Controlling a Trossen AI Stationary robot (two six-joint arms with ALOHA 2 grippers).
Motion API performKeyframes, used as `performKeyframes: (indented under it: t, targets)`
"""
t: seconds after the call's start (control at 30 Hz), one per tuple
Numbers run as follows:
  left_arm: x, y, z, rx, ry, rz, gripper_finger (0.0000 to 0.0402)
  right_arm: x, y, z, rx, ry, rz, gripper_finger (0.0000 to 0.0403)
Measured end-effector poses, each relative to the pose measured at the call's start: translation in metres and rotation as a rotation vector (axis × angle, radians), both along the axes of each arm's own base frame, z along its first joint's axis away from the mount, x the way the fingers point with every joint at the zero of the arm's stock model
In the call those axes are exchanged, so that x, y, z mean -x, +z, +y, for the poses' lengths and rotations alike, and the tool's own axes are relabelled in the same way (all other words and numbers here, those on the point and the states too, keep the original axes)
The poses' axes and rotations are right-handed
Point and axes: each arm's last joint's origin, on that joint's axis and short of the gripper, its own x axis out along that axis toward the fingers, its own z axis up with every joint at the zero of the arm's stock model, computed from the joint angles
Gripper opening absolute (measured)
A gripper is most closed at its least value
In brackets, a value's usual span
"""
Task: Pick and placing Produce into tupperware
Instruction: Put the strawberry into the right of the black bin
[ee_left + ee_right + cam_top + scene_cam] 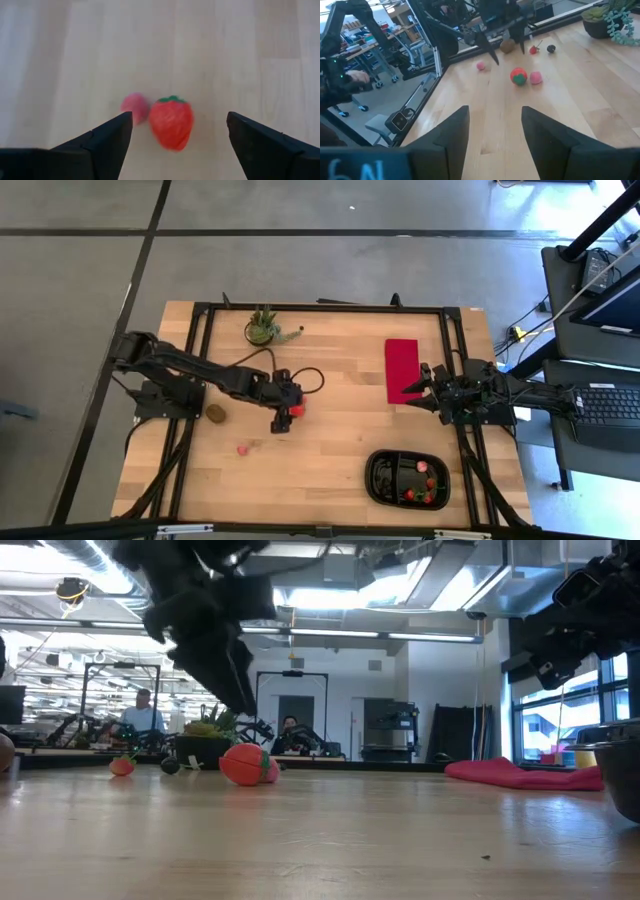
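Directly below the spread left gripper (177,131) lay a green-topped red strawberry piece (171,122), long axis pointing toward the wrist, right arm well apart.

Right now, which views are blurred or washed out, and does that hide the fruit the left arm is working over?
Left wrist view: the strawberry and the pink piece beside it are soft-edged, the tabletop bleached pale, but both stay readable between the open left gripper. Low view: bright ceiling lights leave the arm above the fruit a dark silhouette. High view: even light, fruit tiny.
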Motion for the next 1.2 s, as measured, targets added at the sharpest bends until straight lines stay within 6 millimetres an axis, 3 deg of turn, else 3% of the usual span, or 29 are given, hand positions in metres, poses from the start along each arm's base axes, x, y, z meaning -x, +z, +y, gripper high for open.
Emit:
performKeyframes:
  t: [0.47,1.2]
  targets:
    - [-0.017,-0.051,-0.001,-0.041,-0.071,0.137,0.0295,0.0,0.0,-0.001,-0.019,-0.039,0.004,0.0184]
    - [-0.02,-0.052,-0.001,-0.042,-0.068,0.107,0.024,0.0,0.0,-0.001,-0.019,-0.039,0.005,0.0184]
